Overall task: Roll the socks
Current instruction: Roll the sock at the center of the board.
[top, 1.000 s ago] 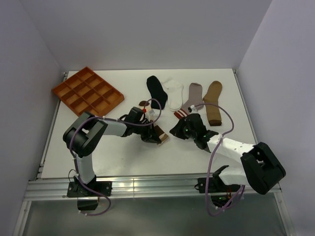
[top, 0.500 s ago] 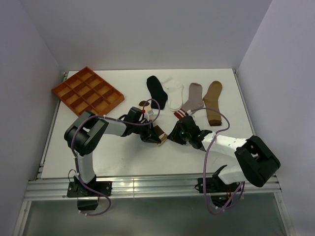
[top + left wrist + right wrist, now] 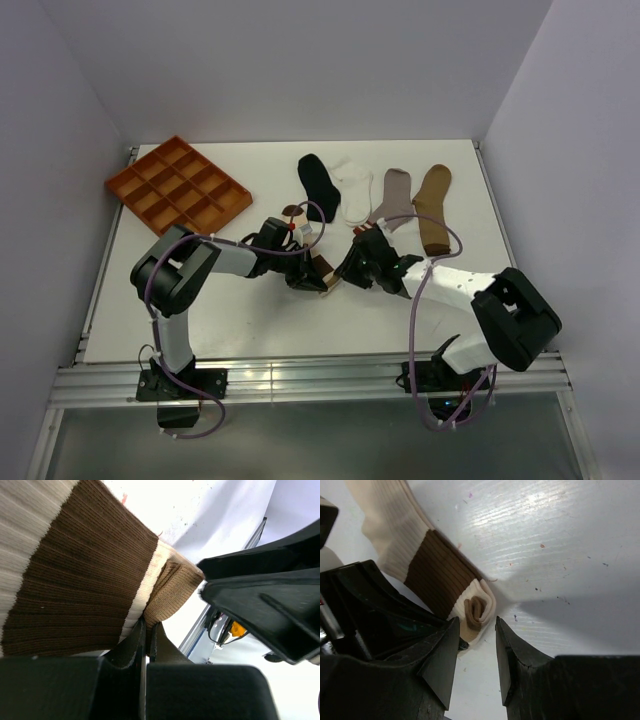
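Note:
The cream sock with brown bands point(image 3: 432, 572) lies mid-table, its tan end point(image 3: 172, 587) folded over. My left gripper point(image 3: 146, 626) is shut on that folded end. My right gripper point(image 3: 476, 625) is open, its tips on either side of the folded end point(image 3: 474, 611) without closing on it. From above, the left gripper point(image 3: 303, 276) and the right gripper point(image 3: 347, 272) face each other across the sock point(image 3: 326, 271). Behind them lie the black sock point(image 3: 318, 183), white sock point(image 3: 355, 190), grey sock point(image 3: 392, 198) and tan sock point(image 3: 433, 208).
An orange compartment tray point(image 3: 178, 185) sits at the back left. The left arm's black body point(image 3: 370, 615) fills the left of the right wrist view, close beside the right gripper's fingers. Table edge and rail run along the front.
My right gripper has moved left to the sock's folded end and its jaws have opened wider. The left gripper has stayed shut on the sock.

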`<state>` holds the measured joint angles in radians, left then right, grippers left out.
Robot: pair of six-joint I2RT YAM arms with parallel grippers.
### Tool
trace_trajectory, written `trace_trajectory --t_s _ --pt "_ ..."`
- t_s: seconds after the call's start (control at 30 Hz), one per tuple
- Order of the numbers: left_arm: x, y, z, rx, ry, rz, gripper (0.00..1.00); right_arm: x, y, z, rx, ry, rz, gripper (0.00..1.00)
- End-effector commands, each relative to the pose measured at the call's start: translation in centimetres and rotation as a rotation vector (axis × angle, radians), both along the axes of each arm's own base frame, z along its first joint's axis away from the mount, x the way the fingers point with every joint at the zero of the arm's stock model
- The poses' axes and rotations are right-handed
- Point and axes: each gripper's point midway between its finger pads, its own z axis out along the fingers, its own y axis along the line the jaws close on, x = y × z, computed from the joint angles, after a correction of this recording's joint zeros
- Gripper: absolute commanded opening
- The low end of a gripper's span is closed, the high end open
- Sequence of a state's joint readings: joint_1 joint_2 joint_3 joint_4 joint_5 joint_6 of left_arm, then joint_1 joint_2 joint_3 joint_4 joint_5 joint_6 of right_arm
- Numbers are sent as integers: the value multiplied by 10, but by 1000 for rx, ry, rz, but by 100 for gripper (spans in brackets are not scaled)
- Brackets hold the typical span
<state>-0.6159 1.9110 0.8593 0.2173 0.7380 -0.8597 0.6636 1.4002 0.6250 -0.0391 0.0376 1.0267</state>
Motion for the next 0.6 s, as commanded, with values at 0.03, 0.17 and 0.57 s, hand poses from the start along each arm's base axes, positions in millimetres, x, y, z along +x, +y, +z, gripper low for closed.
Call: trace_trajectory --t_s 0.03,0.17,0.57 --pt "3 11 -24 93 11 40 0 6 7 3 -12 14 -19 43" --pt "4 12 -25 99 7 41 0 5 9 -5 -11 33 -20 42" --pt "5 18 -30 161 -32 51 0 5 5 -15 -57 63 -31 1"
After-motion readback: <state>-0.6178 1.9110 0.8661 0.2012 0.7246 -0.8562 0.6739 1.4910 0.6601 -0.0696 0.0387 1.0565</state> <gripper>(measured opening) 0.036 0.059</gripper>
